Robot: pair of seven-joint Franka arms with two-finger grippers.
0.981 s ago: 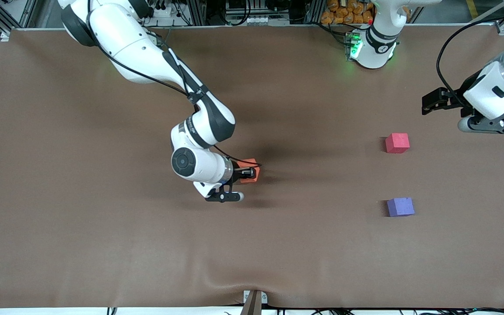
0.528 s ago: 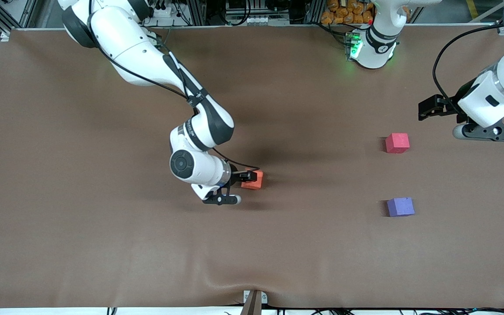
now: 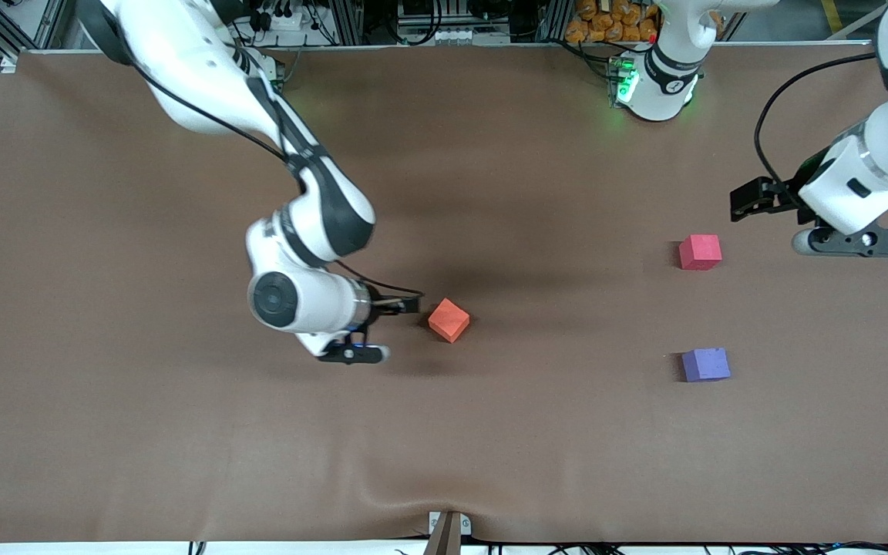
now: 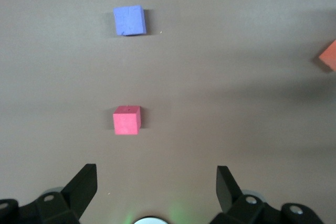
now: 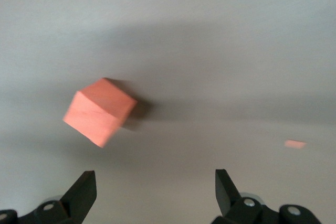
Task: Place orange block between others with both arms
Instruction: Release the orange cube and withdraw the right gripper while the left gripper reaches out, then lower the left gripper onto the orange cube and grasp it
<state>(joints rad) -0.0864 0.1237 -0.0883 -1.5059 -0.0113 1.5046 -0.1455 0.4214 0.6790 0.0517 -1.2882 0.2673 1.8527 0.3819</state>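
Note:
The orange block (image 3: 449, 320) (image 5: 100, 111) rests on the brown table, turned corner-on, with nothing holding it. My right gripper (image 3: 405, 307) (image 5: 155, 182) is open and empty, a short gap from the block on the side of the right arm's end. The pinkish-red cube (image 3: 700, 252) (image 4: 126, 120) and the purple cube (image 3: 705, 364) (image 4: 129, 20) lie toward the left arm's end, the purple one nearer the front camera. My left gripper (image 3: 741, 202) (image 4: 156, 179) hangs open and empty over the table beside the pinkish-red cube. The orange block (image 4: 329, 55) shows at the edge of the left wrist view.
The brown table cover (image 3: 182, 432) has a wrinkle at its near edge (image 3: 382, 493). The left arm's green-lit base (image 3: 656, 81) stands at the back edge.
My right gripper opened, let go of the orange block and drew back toward the right arm's end. The block stays on the table. The left gripper shifted slightly toward the pinkish-red cube.

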